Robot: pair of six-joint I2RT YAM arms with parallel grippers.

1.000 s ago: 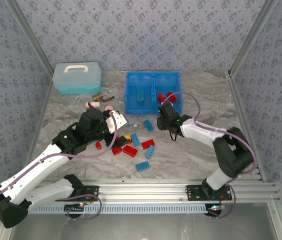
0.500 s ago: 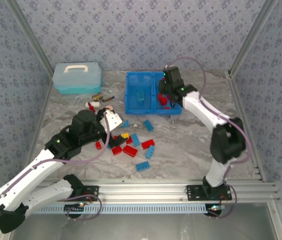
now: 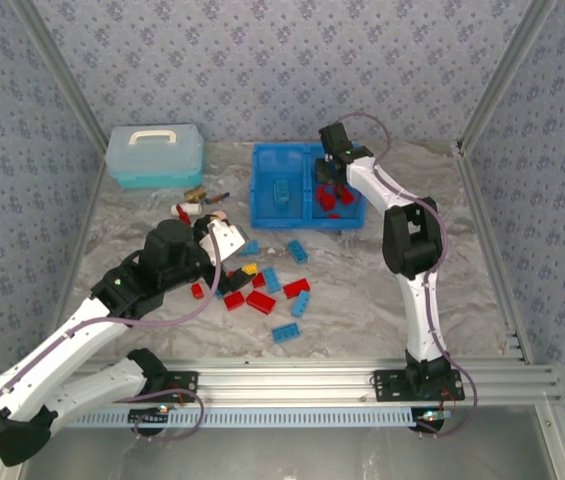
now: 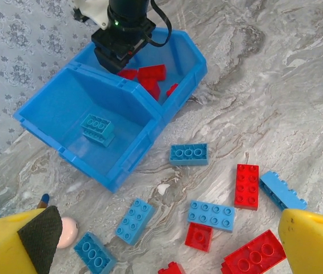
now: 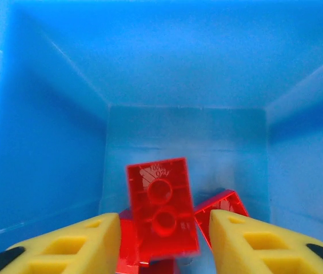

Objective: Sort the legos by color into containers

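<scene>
Right jaws are down inside the bin's [image 3: 258,195] right compartment [image 5: 178,80] at the bench's [image 3: 382,300] far edge. They are parted, with a red brick [image 5: 161,205] between them and a sliver of gap on each side. Blue walls crowd close all round. One blue brick [image 4: 97,129] sits in the left compartment [image 4: 64,103]. Left jaws hang spread wide, holding nothing, over the loose legos [image 3: 260,301] mid-bench. Bare bench lies toward the right edge, and a lidded box [image 3: 154,155] fills the far-left corner.
</scene>
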